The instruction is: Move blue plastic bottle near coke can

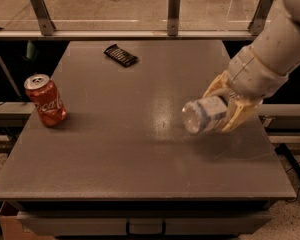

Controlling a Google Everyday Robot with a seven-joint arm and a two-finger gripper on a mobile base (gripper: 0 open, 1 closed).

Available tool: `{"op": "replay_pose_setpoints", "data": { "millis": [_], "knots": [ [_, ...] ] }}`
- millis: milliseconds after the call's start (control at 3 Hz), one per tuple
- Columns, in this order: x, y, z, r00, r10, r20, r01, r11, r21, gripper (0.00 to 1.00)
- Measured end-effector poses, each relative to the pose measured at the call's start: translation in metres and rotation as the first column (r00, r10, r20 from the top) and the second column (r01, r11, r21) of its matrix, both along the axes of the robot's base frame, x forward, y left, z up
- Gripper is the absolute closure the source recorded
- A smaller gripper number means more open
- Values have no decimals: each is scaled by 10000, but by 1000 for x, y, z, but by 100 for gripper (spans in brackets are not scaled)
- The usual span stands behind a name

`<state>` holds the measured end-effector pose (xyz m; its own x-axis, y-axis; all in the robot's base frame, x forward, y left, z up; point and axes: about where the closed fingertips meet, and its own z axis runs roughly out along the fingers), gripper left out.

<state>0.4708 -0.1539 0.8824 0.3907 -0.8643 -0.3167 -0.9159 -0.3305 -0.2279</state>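
Observation:
The blue plastic bottle (205, 115) is clear and pale bluish, held lying sideways, its bottom end pointing left, above the right part of the grey table (140, 149). My gripper (229, 106), with tan fingers, is shut on the bottle from the right. The bottle's cap is hidden behind the gripper. The coke can (45, 100) is red with white script and a silver top. It stands upright near the table's left edge, far to the left of the bottle.
A dark snack packet (120, 54) lies at the back of the table, left of middle. A rail with metal posts (174, 11) runs behind the table. My white arm (270, 54) reaches in from the upper right.

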Motion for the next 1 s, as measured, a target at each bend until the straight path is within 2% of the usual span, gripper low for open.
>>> {"op": "replay_pose_setpoints", "data": {
  "millis": [333, 667, 1000],
  "knots": [
    [18, -21, 34, 9939, -946, 571, 933, 9953, 254, 100],
    [18, -17, 36, 9947, -802, 641, 787, 9966, 255, 100],
    [35, 0, 49, 9918, -448, 1197, 426, 9989, 212, 100]
  ]
}}
